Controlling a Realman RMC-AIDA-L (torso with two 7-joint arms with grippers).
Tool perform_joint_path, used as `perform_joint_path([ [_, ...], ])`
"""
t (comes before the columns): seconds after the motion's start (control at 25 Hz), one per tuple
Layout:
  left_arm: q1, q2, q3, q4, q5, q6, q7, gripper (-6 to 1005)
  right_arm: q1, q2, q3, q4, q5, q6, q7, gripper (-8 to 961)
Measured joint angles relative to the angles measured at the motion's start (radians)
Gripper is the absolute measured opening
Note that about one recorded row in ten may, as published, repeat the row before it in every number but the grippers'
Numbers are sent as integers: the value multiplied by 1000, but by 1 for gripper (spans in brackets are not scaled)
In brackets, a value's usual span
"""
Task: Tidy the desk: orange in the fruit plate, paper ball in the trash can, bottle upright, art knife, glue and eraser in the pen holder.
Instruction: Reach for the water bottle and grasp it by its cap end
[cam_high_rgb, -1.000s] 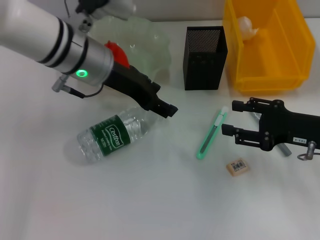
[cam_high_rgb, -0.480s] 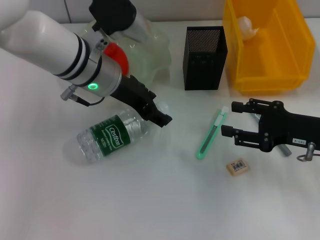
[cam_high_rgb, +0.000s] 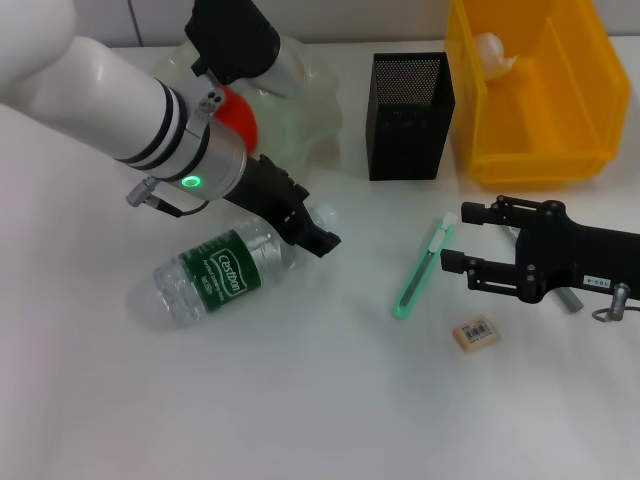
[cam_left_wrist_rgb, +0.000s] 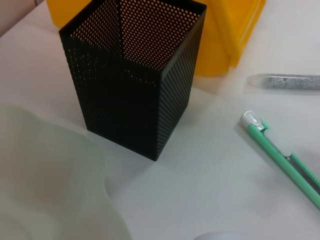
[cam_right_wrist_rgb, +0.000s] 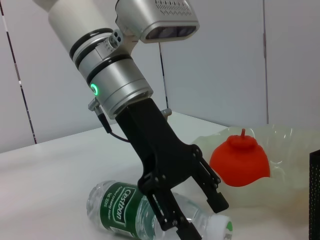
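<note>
Left pincer (cam_high_rgb: 318, 232) lower, astride bottle (cam_high_rgb: 222, 270)

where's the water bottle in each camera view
Head view: bottle lies on its side, left of centre, its neck under the left gripper.
Left wrist view: only the tip of its white cap shows, at the bottom edge.
Right wrist view: bottle low centre.
Shared landmark: the fruit plate.

Left arm (cam_high_rgb: 120, 100): white shell, black bands, silver wrist, green ring light, thin black cable.
Left gripper (cam_right_wrist_rgb: 202, 212): black.
Right gripper (cam_high_rgb: 462, 238): black, small white label.
</note>
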Motion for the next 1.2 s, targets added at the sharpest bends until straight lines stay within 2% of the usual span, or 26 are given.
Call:
perform_joint_path([
  [0.44, 6, -2, 72, -13, 0, -60, -1, 794, 1, 1, 0, -3, 0, -1, 1, 689],
  [0.92, 0, -2, 86, -25, 2, -81, 5, 793, 4, 2, 0, -5, 2, 1, 5, 689],
  [1.16, -3, -2, 127, -24, 2, -99, 7, 793, 8, 2, 0, -11, 2, 6, 3, 688],
  [1.2, -3, -2, 127, -24, 2, -99, 7, 763, 8, 2, 0, -11, 2, 6, 3, 688],
])
